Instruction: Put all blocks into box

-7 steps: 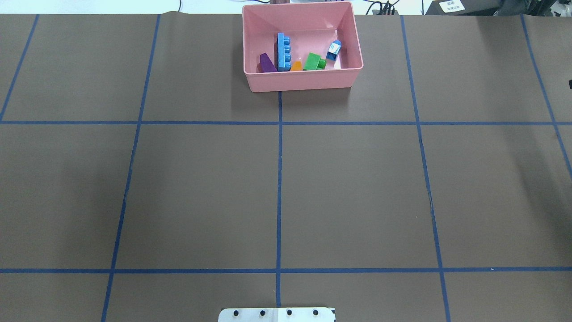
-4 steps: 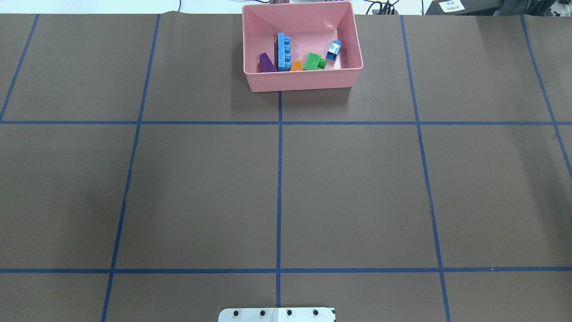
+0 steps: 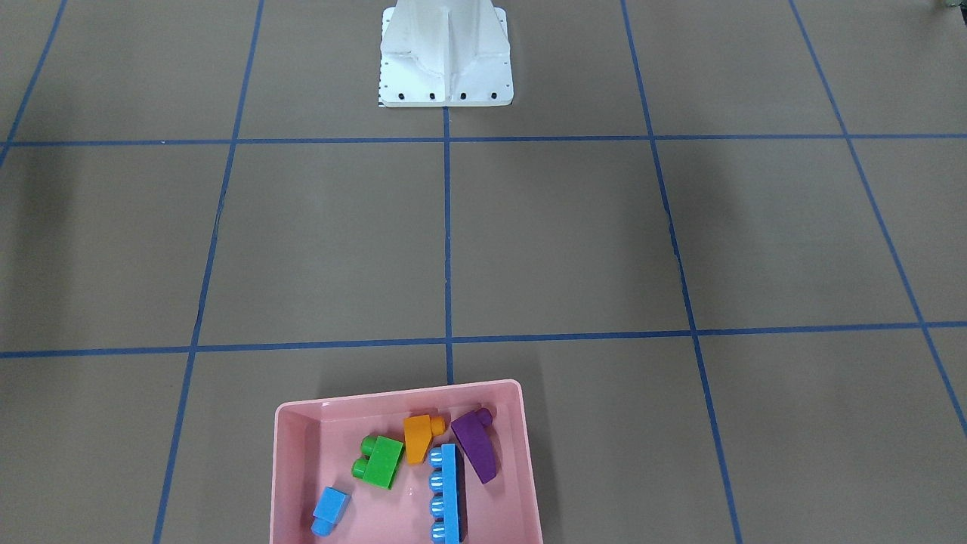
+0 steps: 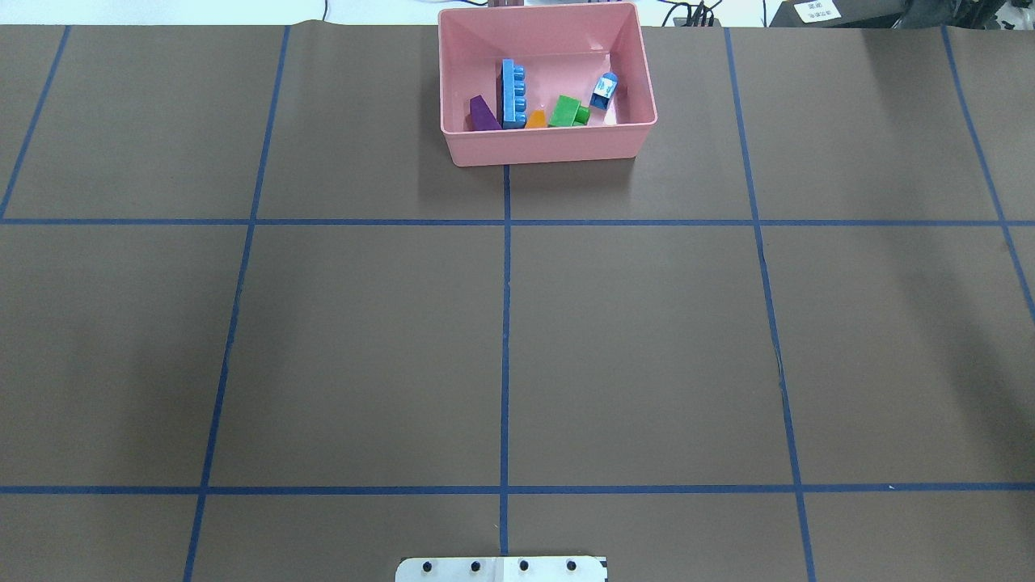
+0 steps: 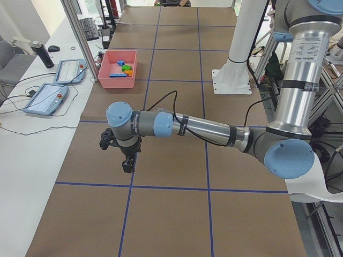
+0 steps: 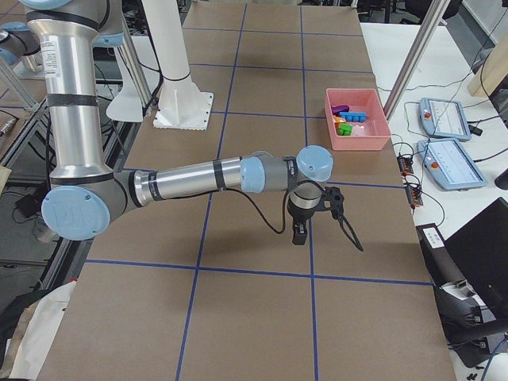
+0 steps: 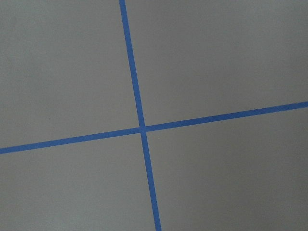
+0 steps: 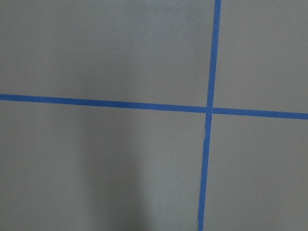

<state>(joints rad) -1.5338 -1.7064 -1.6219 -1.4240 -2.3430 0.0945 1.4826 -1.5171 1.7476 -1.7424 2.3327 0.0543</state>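
**All five blocks in the box, both arms out over open mat**

Starting at the left gripper (image 5: 127, 166): seen only from the side camera, hanging well above the brown table (image 4: 647, 339), pointing down, on the end of the near arm stretched out level. Open or closed, holding anything or not? Holding nothing; open or closed, cannot tell from that distance. Wrist view there filled with mat and a crossing of blue tape (image 7: 140, 128), no fingers showing.

Across to the right gripper (image 6: 305, 232): same story, caught only from the other side camera, well above the mat and well apart from the box. No load, again; width of the claw, again, cannot tell. Wrist view just mat and another tape cross.

Out now to the far edge of the table, on the centre line: the pink box (image 4: 550, 147), straight across from the white robot base (image 3: 446, 68). Inside, all five blocks. Long light-blue block (image 3: 446, 491) lying lengthwise, purple block (image 3: 476, 446) just beside it, orange block (image 3: 415, 438) touching its robot-side end, green block (image 3: 381, 461) next to the orange, small blue block (image 3: 330, 510) off alone near a corner.
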